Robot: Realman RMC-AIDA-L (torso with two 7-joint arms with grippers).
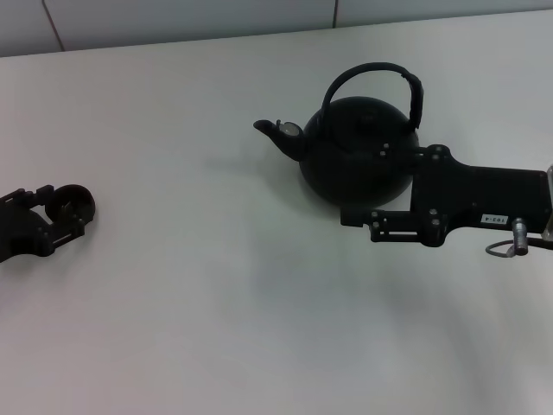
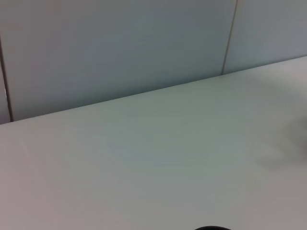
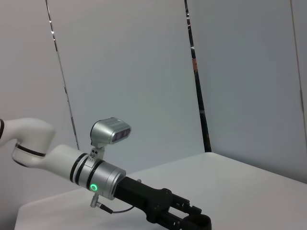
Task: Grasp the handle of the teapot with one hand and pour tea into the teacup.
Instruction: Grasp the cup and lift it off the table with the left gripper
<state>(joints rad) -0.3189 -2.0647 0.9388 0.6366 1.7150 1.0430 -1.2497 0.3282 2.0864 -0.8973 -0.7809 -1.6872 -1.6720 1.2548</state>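
The black teapot (image 1: 341, 151) stands upright on the white table at the right of centre, spout pointing left. Its arched handle (image 1: 371, 68) stands free over the lid. My right gripper (image 1: 363, 184) is open at the teapot's right side, well above the table. One finger lies over the pot's upper right and the other reaches along its front edge. It does not hold the handle. My left gripper (image 1: 65, 209) rests at the far left, with the small dark teacup (image 1: 74, 201) between its fingers. The right wrist view shows my left gripper (image 3: 189, 219) from afar.
The white table (image 1: 216, 303) stretches between the two arms. A grey panelled wall (image 1: 173, 22) runs along its far edge. The left wrist view shows bare table (image 2: 144, 167), the wall and a dark sliver at the lower edge.
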